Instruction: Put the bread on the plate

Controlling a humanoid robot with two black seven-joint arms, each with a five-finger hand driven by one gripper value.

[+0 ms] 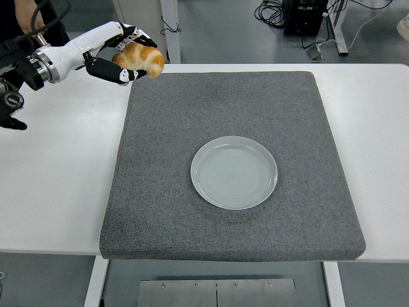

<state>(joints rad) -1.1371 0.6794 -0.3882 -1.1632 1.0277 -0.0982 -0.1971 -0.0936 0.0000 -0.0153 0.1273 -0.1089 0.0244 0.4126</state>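
A golden-brown piece of bread (142,58), shaped like a croissant, is held in my left hand (124,56). The hand has a white back and black fingers, and the fingers are curled around the bread. It holds the bread in the air above the far left corner of the grey mat (185,211). A pale round plate (234,172) lies empty near the middle of the mat, well to the right of and nearer than the hand. My right arm is not in view.
The grey mat covers most of the white table (57,185). Beyond the far edge are table legs, cables and black equipment (303,16) on the floor. A person's hand (29,19) shows at the top left.
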